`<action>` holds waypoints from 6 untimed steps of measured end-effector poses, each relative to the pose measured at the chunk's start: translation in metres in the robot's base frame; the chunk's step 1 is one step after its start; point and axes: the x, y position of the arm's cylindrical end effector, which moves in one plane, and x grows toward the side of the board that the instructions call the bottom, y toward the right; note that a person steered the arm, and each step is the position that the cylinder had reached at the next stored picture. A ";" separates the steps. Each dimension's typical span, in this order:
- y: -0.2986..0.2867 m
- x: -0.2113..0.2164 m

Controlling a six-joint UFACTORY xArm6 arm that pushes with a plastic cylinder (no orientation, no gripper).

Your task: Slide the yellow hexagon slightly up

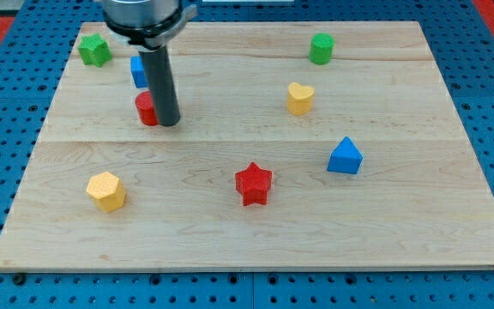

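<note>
The yellow hexagon (106,190) sits near the board's lower left. My tip (168,123) rests on the board well above it and to its right, right beside a red block (147,108) that the rod partly hides. A blue block (137,71) shows behind the rod, mostly hidden.
A green star-like block (94,50) is at the top left and a green cylinder (321,49) at the top right. A yellow heart (299,99), a blue triangular block (345,157) and a red star (253,184) lie to the right. The wooden board (256,249) lies on a blue pegboard.
</note>
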 end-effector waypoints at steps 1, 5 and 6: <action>-0.004 0.008; -0.051 0.166; -0.051 0.115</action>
